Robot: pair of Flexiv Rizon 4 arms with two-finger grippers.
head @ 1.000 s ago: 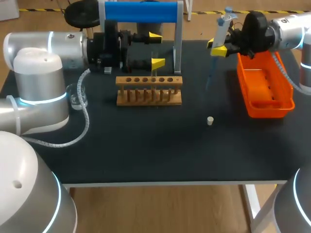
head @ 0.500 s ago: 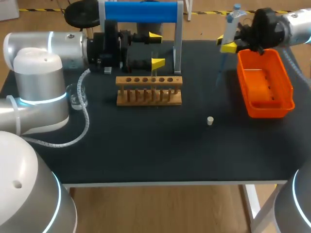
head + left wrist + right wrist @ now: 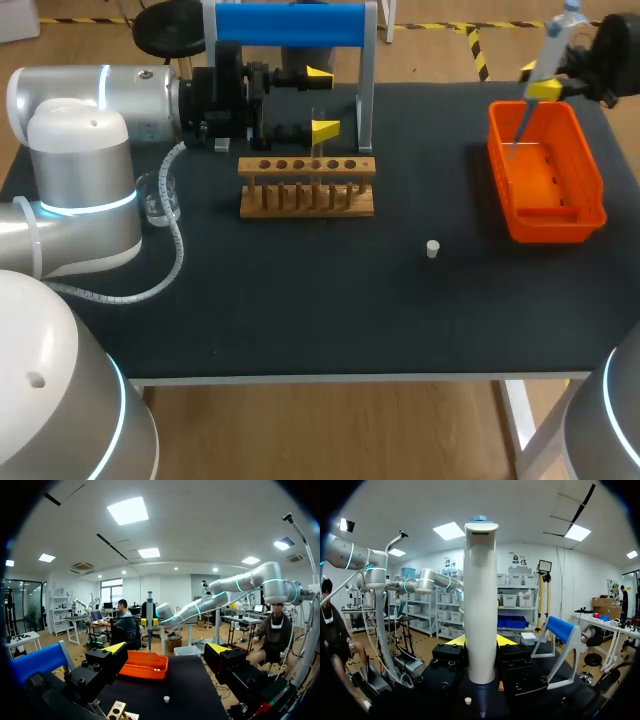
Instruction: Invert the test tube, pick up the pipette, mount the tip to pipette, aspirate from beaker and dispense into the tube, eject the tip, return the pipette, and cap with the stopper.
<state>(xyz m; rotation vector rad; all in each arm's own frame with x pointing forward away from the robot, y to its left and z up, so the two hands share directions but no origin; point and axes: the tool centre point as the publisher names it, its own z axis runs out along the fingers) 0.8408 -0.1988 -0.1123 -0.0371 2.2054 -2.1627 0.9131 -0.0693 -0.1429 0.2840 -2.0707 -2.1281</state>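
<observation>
My right gripper [image 3: 543, 88] is shut on a white pipette [image 3: 556, 38] with a blue top, at the back right corner. The pipette's thin tip [image 3: 518, 135] hangs over the far end of the orange bin [image 3: 548, 222]. In the right wrist view the pipette [image 3: 481, 605] stands upright between the yellow-tipped fingers [image 3: 455, 640]. My left gripper [image 3: 320, 100] is open just behind the wooden tube rack [image 3: 307, 186], with nothing gripped; a clear tube there is too faint to tell. A small white stopper [image 3: 432, 248] lies on the black table.
A blue-topped pipette stand [image 3: 290, 25] rises behind the left gripper. A glass beaker [image 3: 160, 195] sits at the left beside my left arm. The left wrist view shows the orange bin [image 3: 145, 665], the stopper [image 3: 166, 698] and the pipette [image 3: 149, 620] ahead.
My right arm has carried the pipette to the right, from beside the orange bin to above its far end. The left arm has kept still.
</observation>
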